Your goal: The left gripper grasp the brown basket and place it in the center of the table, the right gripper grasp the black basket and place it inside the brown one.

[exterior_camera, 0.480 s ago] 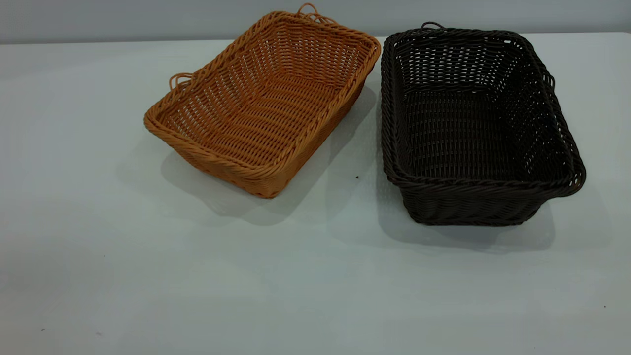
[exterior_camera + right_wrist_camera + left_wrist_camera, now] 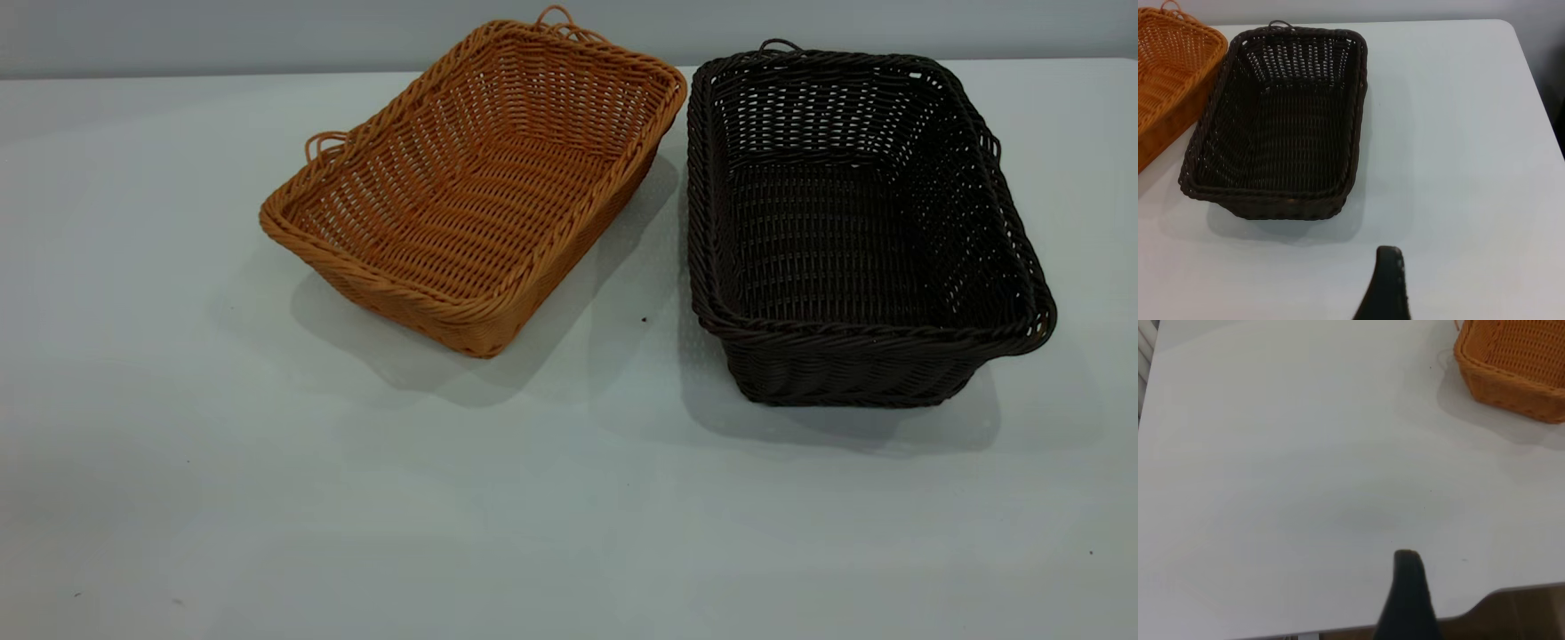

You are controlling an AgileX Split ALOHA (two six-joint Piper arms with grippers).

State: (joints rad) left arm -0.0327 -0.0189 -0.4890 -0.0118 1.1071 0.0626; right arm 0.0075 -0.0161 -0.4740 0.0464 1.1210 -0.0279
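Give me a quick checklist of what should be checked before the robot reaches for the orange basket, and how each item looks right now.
1. Brown basket upright and empty: ok.
2. Black basket upright and empty: ok.
3. Baskets apart along their near halves: ok; whether their far corners touch: cannot tell.
4. Table bare in front of the baskets for setting down: ok.
5. Left gripper away from the brown basket, nothing held: ok; open or shut: cannot tell.
6. Right gripper back from the black basket: ok; open or shut: cannot tell.
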